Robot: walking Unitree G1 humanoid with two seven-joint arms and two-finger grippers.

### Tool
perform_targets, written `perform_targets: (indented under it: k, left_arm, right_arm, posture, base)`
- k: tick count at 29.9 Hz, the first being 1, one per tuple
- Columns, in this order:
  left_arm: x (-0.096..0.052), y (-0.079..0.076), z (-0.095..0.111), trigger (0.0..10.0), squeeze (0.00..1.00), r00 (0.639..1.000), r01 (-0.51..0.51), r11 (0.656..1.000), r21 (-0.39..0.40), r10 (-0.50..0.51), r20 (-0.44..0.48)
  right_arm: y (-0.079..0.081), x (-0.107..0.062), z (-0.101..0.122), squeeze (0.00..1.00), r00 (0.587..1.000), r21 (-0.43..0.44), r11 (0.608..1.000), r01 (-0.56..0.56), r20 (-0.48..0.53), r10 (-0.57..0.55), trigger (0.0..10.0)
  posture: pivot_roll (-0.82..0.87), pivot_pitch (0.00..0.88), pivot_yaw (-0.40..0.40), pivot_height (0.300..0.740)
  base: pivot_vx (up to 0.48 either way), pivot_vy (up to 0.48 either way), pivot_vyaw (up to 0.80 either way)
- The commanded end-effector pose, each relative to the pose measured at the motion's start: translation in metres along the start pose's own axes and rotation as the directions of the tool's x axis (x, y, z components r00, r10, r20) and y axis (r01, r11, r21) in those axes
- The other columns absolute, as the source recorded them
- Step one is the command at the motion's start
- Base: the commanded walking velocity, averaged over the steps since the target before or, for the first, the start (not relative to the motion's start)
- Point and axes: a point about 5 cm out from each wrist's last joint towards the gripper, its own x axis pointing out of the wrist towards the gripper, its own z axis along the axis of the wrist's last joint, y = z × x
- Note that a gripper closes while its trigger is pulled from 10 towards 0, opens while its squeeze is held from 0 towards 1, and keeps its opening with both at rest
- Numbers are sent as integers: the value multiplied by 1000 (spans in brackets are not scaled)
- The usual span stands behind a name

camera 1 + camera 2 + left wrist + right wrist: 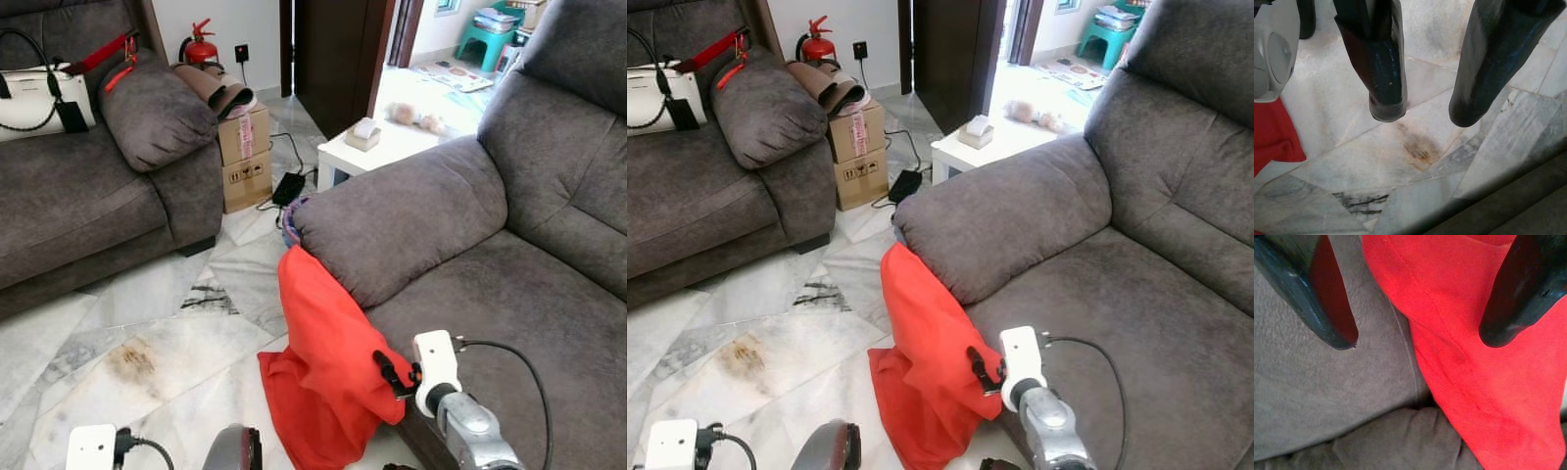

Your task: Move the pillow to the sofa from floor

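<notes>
Marble floor [167,343], grey sofa [509,323]: red pillow [323,372] leans on sofa edge, unlifted; right claw [1415,323] spread just before it; left claw [1425,105] spread, idle

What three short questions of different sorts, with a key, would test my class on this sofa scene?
1. True or false: the red pillow lies flat on the seat of the grey sofa.
2. Which gripper is at the pillow? A) left gripper B) right gripper
3. Fill in: the left gripper hangs over the marble ____.

Key
1. False: it leans against the sofa's front by the armrest, its lower end on the floor.
2. B: its open fingers straddle the pillow's edge.
3. floor
</notes>
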Motion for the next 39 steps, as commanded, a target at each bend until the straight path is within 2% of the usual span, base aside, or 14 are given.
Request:
perform_targets:
  k: [1,8,12,13,20,24,25,29,39]
  left_arm:
    - [-3,1,-8,10000,0,999,-3,1000,1,3,-32]
    - [-2,-1,-8,10000,0,1000,10,1000,-2,-10,-28]
    - [-2,-1,-7,10000,0,1000,16,1000,-3,-16,-23]
    - [-2,-2,-7,10000,0,1000,18,1000,-2,-18,-24]
    - [-3,-4,-8,10000,0,999,39,999,-3,-39,-19]
    - [-3,-5,-6,10000,0,999,49,999,-2,-50,-7]
    - [-3,-5,-5,10000,0,999,53,999,-3,-53,-3]
    - [-3,-9,-3,10000,0,996,84,996,-14,-84,9]
    - [-6,-13,-3,10000,0,992,125,992,-22,-125,11]
  right_arm:
    - [-2,-1,-3,1000,1000,38,999,-5,-22,6,10000]
    - [-3,-1,-6,1000,996,32,998,-50,-69,52,10000]
    - [1,-1,-4,1000,989,40,990,-135,-58,138,10000]
    - [4,-1,-3,1000,982,16,983,-182,-49,183,10000]
    - [9,-3,-9,1000,959,-16,963,-268,-97,265,10000]
    - [11,-3,-10,1000,959,-25,964,-266,-111,261,10000]
    - [14,-3,-11,0,954,-42,958,-283,-115,277,10000]
    - [21,-2,-14,0,950,-66,954,-292,-135,282,10000]
    - [22,-1,-18,0,958,-90,963,-255,-155,239,10000]
  posture:
    - [169,137,-19,610]
    - [168,138,-21,610]
    - [169,137,-20,610]
    - [168,137,-19,610]
    - [172,135,-16,610]
    - [172,136,-15,610]
    - [172,136,-15,610]
    - [177,138,-11,610]
    - [184,148,-7,610]
  base:
    - [0,0,0]
    - [0,0,0]
    - [0,0,0]
    - [0,0,0]
    - [0,0,0]
    - [0,0,0]
    - [0,0,0]
    - [0,0,0]
    - [0,0,0]
